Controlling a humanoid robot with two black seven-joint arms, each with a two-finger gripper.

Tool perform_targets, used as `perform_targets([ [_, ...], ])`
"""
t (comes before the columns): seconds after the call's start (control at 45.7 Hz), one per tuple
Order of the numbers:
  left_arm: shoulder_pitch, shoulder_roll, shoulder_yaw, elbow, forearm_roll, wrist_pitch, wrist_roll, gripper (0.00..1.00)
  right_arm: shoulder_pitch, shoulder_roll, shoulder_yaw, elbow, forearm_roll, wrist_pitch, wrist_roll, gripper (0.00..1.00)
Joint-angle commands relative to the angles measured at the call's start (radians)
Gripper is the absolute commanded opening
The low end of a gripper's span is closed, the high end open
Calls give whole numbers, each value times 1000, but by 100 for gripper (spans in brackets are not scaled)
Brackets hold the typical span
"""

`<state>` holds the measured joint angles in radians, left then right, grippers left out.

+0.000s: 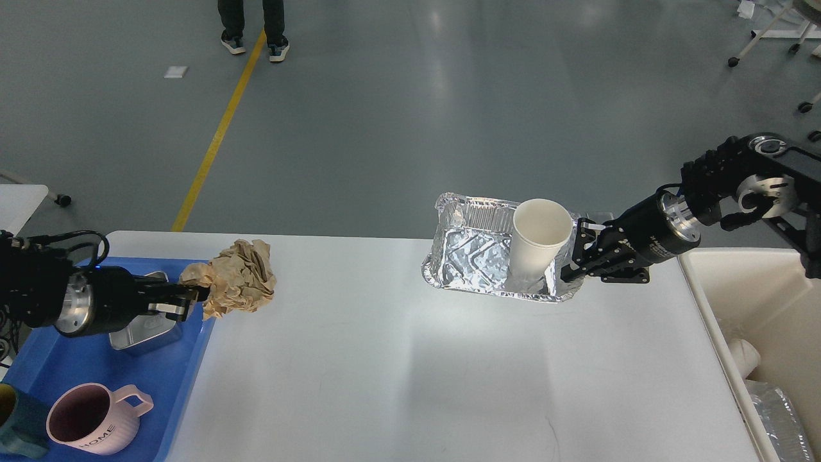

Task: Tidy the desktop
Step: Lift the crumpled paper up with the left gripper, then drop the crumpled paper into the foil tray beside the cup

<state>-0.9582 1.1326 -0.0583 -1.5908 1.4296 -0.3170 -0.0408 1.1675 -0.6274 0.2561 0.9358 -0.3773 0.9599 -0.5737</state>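
The left tool (192, 301) grips a crumpled brown paper ball (232, 286) above the left edge of the table (410, 372), beside the blue tray (38, 366); the right tool (573, 260) clamps the foil tray (478, 260) holding a white paper cup (540, 244) over the far table edge

Pink mug (96, 420) and steel pan (146, 328) sit in blue tray (186, 369).

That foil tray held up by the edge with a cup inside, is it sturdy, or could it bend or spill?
The foil tray looks thin and crinkled, so it probably flexes. The right gripper pinches only one rim, so the far end may sag. The tall paper cup stands near the gripped end; being light and narrow, it could tip if the tray tilts.
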Motion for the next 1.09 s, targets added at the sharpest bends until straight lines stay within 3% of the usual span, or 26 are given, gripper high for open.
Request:
perform_targets([
  [0.0, 13, 128, -2, -49, -14, 19, 1, 1, 1, -8, 0, 1, 0, 0, 0, 0],
  [0.131, 16, 260, -2, -54, -54, 35, -14, 1, 1, -8, 2, 3, -2, 0, 0, 0],
  [0.372, 3, 254, -98, -58, -135, 29, -25, 2, 14, 2, 2, 1, -11, 0, 0, 0],
  [0.503, -26, 187, -182, -67, -136, -17, -25, 2, 9, 0, 2, 3, -11, 0, 0, 0],
  [0.7, -138, 63, -279, -64, -149, -161, -19, 2, 14, 3, 3, 3, -17, 0, 0, 0],
  [1.071, -231, -313, -267, 133, -133, -172, 4, 3, 15, 21, 2, 1, -17, 0, 0, 0],
])
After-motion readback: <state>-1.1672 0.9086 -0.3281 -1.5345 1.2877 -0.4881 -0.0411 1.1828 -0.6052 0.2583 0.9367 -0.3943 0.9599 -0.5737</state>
